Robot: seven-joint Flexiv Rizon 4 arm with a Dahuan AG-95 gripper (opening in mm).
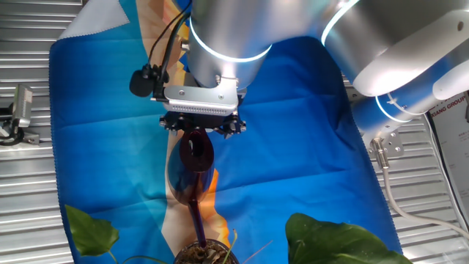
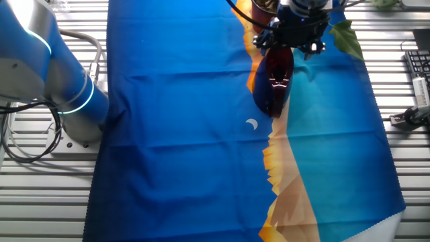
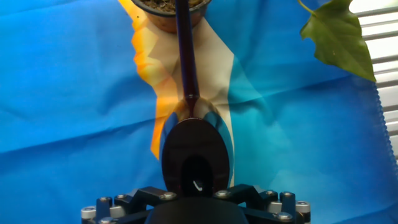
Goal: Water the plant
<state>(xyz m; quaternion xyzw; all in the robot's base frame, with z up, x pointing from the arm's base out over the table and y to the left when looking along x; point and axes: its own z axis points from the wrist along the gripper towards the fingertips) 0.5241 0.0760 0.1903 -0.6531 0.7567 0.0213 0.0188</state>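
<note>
My gripper (image 1: 199, 132) is shut on the dark red long-spouted watering vessel (image 1: 194, 165) and holds it above the blue cloth. The vessel also shows in the other fixed view (image 2: 277, 81) and in the hand view (image 3: 194, 152). Its long spout (image 3: 185, 56) points at the plant's small dark pot (image 1: 205, 254) of brown soil and dry stalks, and the spout tip is over the pot (image 3: 165, 7). Broad green leaves (image 1: 344, 240) spread beside the pot, with one leaf (image 3: 339, 34) at the hand view's upper right. The fingers are at the top of the vessel.
A blue and orange cloth (image 1: 293, 125) covers the slatted metal table (image 1: 22, 183). The arm's blue base (image 2: 60, 87) stands at the table's side with cables. A small metal fixture (image 1: 18, 114) sits off the cloth. A keyboard (image 2: 420, 74) lies at the edge.
</note>
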